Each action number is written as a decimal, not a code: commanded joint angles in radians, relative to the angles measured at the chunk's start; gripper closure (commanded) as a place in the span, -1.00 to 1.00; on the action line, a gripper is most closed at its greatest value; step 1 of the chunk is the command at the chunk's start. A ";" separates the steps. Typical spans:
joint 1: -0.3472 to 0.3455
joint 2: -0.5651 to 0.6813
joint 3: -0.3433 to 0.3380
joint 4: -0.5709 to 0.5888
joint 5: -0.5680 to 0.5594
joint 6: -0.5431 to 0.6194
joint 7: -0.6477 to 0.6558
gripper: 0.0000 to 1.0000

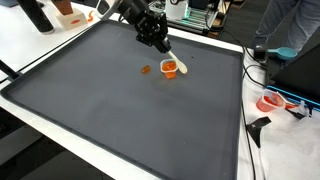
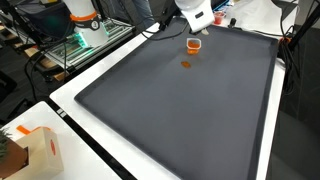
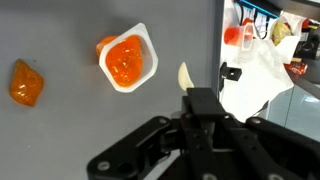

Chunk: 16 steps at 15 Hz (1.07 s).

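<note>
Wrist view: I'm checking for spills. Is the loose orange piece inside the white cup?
No, the orange piece lies on the grey mat, apart from the white cup.

no legible text, no labels, no numbers

White cup (image 3: 146, 42) with orange filling (image 3: 125, 62), orange lump (image 3: 25, 83), dark grey mat (image 3: 90, 130), black pincer (image 3: 203, 100), cream spoon (image 3: 184, 76).

Bright, even overhead light, faint shadows, slightly soft low-resolution frames.
</note>
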 commanded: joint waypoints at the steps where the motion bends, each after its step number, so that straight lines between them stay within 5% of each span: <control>1: 0.016 -0.061 -0.023 0.005 -0.090 -0.047 0.129 0.94; 16: 0.079 -0.178 -0.018 0.114 -0.631 -0.129 0.620 0.94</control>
